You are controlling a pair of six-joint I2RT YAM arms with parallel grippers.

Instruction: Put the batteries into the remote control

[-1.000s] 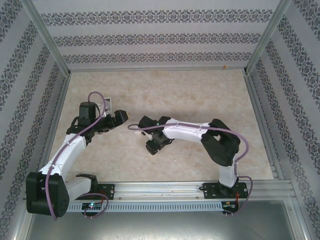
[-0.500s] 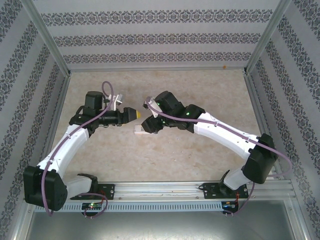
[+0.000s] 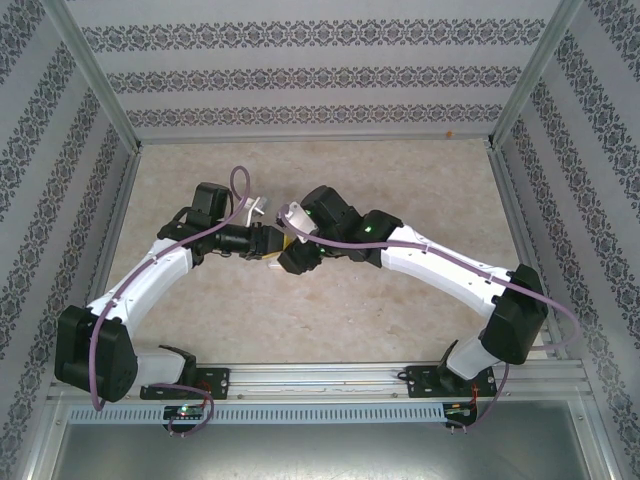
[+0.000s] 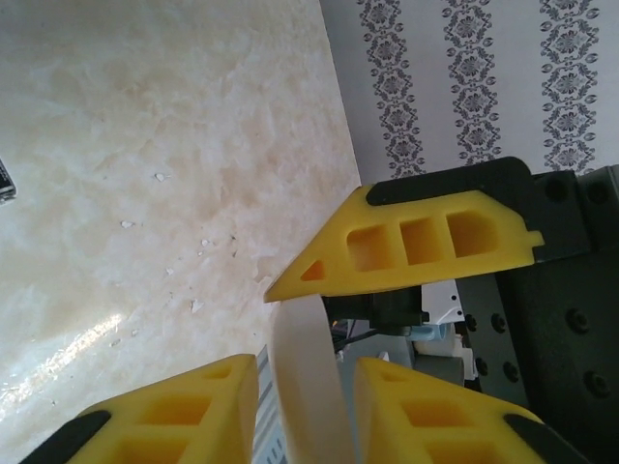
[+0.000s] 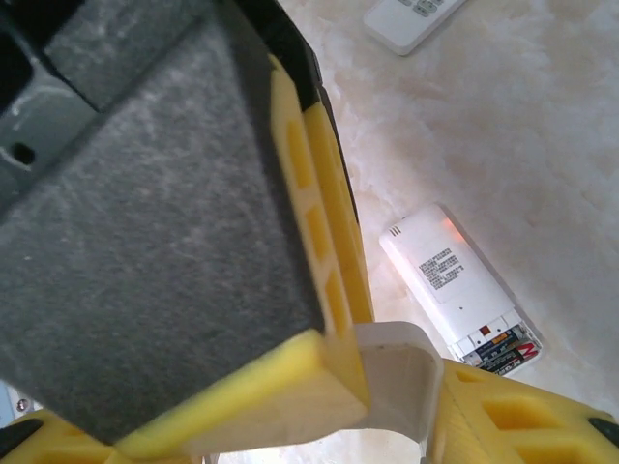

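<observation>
Inside a booth of striped floral walls (image 3: pixel 320 80) and metal framing, a beige marbled desk (image 3: pixel 420 180) carries the work. Most of its face is bare, with pale crumbs flecking the middle. Above its centre the two arms meet tip to tip, the left end effector (image 3: pixel 266 240) and the right end effector (image 3: pixel 290 248) facing each other and almost touching. Below the right one lies the remote (image 5: pixel 453 280), back up, its long axis running diagonally across the wrist view with the open bay at the end toward the fingertips. The right arm looks the nearer to it. A second remote (image 5: pixel 411 17) rests well apart, farther off. Between the end effectors is a thin, white, curved cover (image 5: pixel 398 382). The right is clamped on it, while the left's fingers (image 4: pixel 184 411) straddle its edge closely; whether they press on it I cannot tell. The batteries (image 5: pixel 499 350) sit in the bay, so I judge the cover must next go down onto that end.
</observation>
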